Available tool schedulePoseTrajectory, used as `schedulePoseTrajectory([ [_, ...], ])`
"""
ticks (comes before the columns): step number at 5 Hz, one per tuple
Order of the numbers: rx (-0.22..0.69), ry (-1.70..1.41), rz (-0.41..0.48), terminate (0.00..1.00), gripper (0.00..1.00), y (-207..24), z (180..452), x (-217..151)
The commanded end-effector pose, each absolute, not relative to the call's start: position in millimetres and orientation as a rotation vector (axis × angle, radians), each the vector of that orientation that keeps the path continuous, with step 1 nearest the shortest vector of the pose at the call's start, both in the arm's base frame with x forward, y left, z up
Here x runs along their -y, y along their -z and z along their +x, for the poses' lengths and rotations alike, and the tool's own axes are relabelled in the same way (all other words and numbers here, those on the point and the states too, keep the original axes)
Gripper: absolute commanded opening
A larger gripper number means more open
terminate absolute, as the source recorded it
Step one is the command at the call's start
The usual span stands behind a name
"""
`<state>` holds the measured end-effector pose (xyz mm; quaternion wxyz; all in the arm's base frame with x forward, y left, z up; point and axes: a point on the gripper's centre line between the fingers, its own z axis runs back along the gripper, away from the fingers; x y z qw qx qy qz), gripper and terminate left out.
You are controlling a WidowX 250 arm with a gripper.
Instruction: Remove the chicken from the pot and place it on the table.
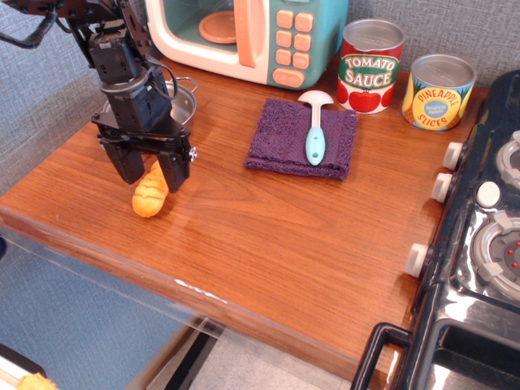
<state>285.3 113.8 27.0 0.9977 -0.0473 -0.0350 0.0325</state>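
Bright, even light, prob. from above; frame sharp w/ no motion blur. Soft short shadows under the hand (152,172) and beside the purple cloth (302,138) on the bench (268,236). Glare streak on bench front edge, mild sheen on the pot (180,104) rim.
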Motion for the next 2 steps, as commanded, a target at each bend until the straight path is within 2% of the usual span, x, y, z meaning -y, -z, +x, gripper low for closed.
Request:
schedulePoseTrajectory([
  [1, 0.157, -0.010, -0.067, 0.00, 1.00, -66.1, 286.9, -113.8],
  [2, 0.159, 0.001, -0.032, 0.00, 1.00, -74.6, 285.0, -108.1],
])
